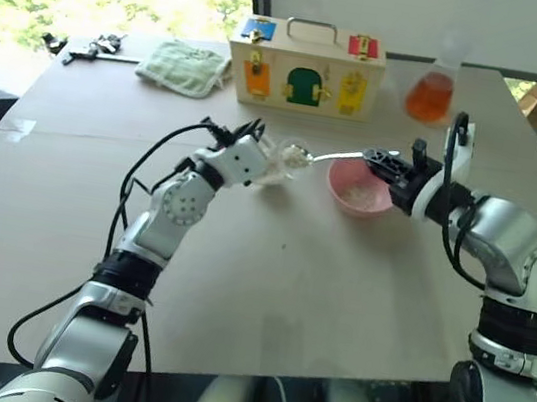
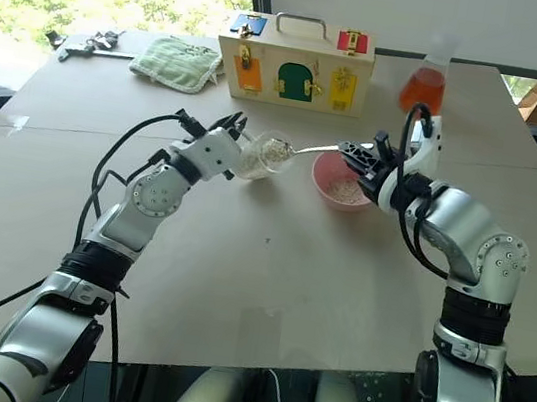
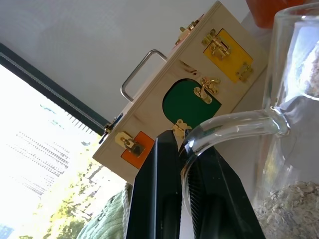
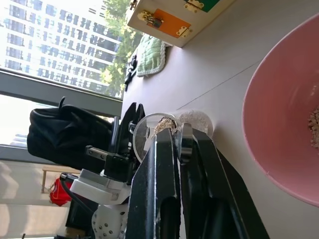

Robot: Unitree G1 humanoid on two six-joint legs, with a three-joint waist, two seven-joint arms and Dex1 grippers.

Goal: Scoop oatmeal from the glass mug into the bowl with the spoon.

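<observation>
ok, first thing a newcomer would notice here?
Mid-table, the left gripper tilts the glass mug by its handle toward the right gripper, whose spoon reaches into the mug's mouth. Just beside it sits the pink bowl with some oatmeal already inside. At the far edge stand a wooden latch box and a flask of orange liquid.

The small clear glass mug (image 2: pixel 268 152) of pale flaky oatmeal (image 3: pixel 289 204) tilts toward the shallow pink bowl (image 2: pixel 342 185), the slim silver spoon (image 2: pixel 309 148) reaching into its mouth.
</observation>
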